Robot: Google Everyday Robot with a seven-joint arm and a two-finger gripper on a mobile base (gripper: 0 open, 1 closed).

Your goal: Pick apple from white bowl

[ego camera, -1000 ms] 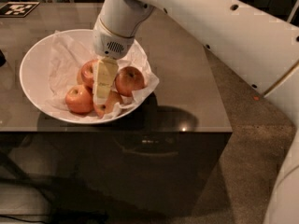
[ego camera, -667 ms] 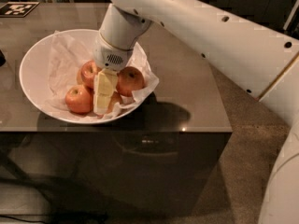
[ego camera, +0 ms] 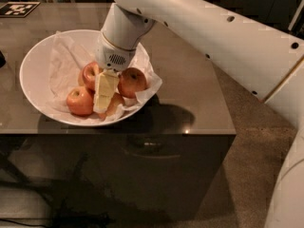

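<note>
The white bowl (ego camera: 32, 72) sits on the left of the dark table, lined with crumpled white tissue paper and holding several apples. The largest, deepest red-orange apple (ego camera: 132, 81) lies at the right of the bowl. My gripper (ego camera: 104, 95) reaches down into the bowl just left of that apple, between it and two smaller apples (ego camera: 80, 101) (ego camera: 90, 74). Another apple (ego camera: 115, 103) lies partly hidden under the gripper. No apple is lifted.
The bowl stands near the front edge of the glossy table (ego camera: 190, 84). A black-and-white marker tag (ego camera: 19, 8) lies at the back left. A dark object (ego camera: 1, 59) shows at the left edge. Carpet floor (ego camera: 247, 165) lies to the right.
My gripper has sunk slightly lower among the apples. The bowl and apples have not visibly moved.
</note>
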